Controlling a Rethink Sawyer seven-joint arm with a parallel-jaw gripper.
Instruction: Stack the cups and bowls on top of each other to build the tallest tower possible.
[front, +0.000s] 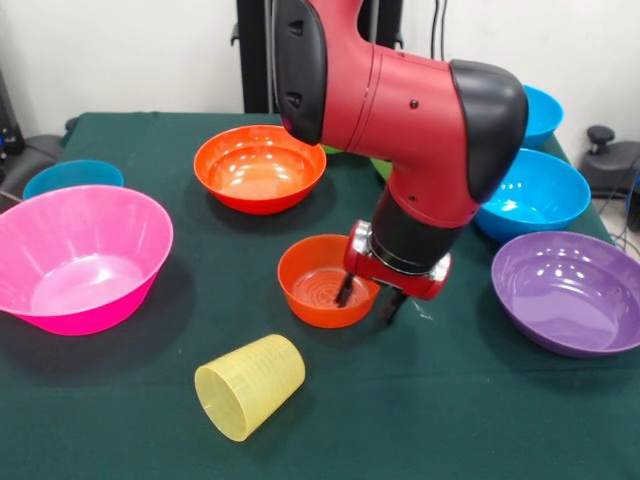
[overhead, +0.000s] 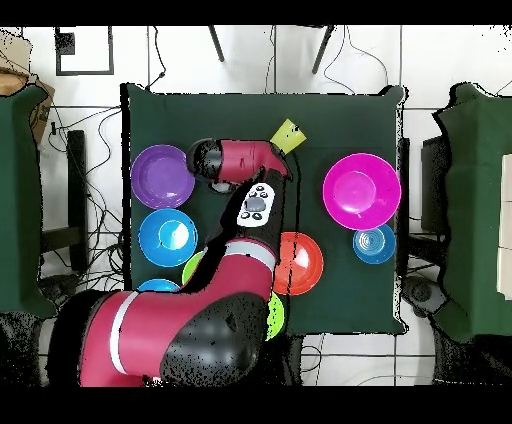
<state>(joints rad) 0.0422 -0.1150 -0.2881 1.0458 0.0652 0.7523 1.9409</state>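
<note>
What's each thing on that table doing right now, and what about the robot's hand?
Yellow cup: lying on its side.
Small orange bowl: upright, hand straddling its rim.
Hand: open, one finger inside the bowl, one outside.
Big orange bowl: upright, empty.
Pink bowl: upright, empty.
Purple bowl: upright, empty.

Bare cloth (front: 450, 400) beside tumbler (front: 250, 386)

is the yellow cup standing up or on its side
On its side. In the front view the yellow cup lies on the green tablecloth with its open mouth toward the camera, its ribbed wall resting on the cloth.
</note>
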